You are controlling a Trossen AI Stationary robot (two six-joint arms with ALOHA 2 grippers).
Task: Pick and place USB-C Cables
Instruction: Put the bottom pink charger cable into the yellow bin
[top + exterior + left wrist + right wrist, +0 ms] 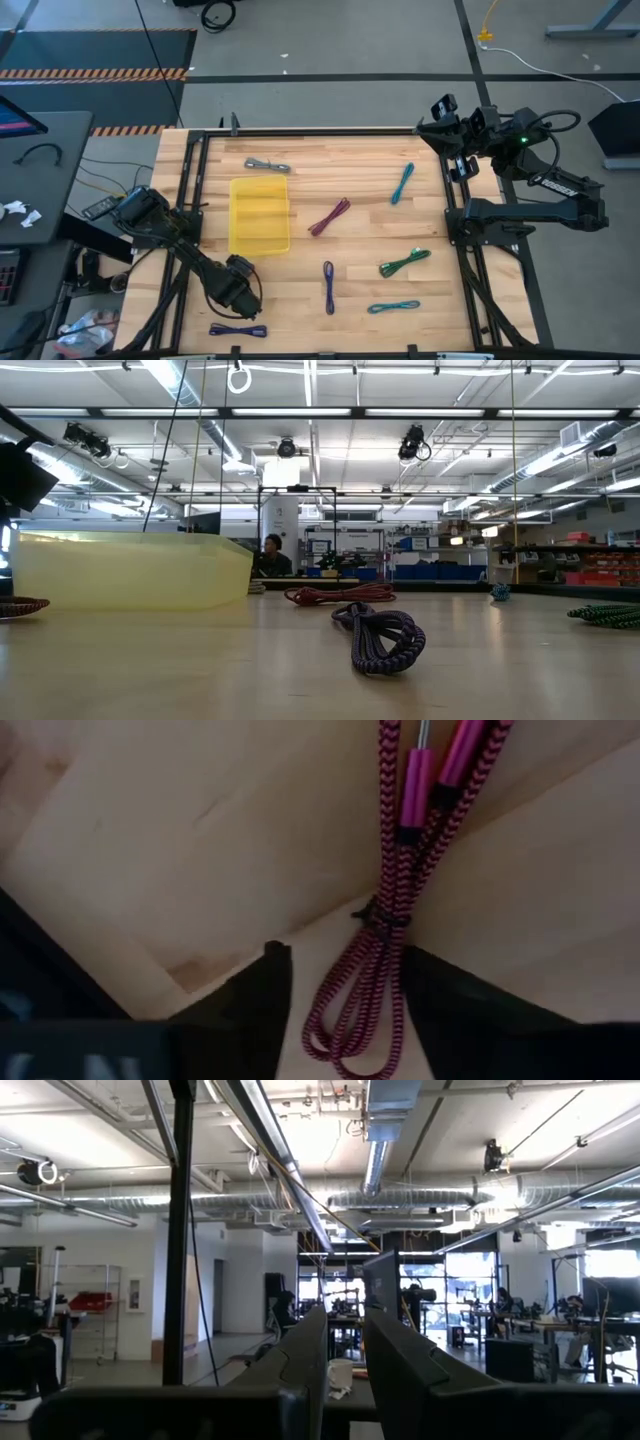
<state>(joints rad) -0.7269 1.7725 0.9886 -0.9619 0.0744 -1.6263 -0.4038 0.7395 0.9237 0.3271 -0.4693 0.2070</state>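
Wood table (300,300): left gripper (345,1010) spread, straddling pink cable (385,920) near yellow tray (260,215), cable axis along fingers.

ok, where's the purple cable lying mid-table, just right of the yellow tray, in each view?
High view: purple cable, lower centre, lying lengthwise.
Low view: centre foreground, the nearest coil.
Left wrist view: not in it; a different cable shows there.
Right wrist view: not in it; only the room.
Shared landmark: yellow tray, left of the cable in both.
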